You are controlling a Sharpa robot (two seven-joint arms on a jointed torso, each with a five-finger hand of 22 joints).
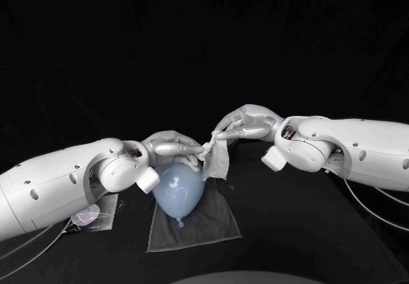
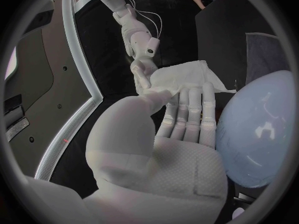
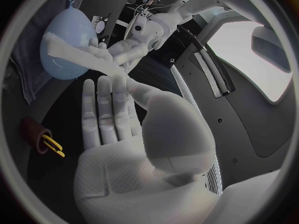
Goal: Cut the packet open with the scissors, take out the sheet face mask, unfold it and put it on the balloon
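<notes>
Black tabletop (image 1: 324,236) — balloon (image 1: 177,188) on grey cloth (image 1: 208,225) toward its front edge
left hand (image 1: 175,148) and right hand (image 1: 243,125) each pinch the sheet mask (image 1: 218,161) thumb-to-fingers, just above the balloon

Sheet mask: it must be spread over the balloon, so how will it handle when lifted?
Likely floppy: the sheet mask hangs limp and creased between the left hand and right hand. Probably light: fingertip pinches alone carry it; it may fold on itself.

Dim scene; highlights glint on the balloon (image 1: 177,188).
</notes>
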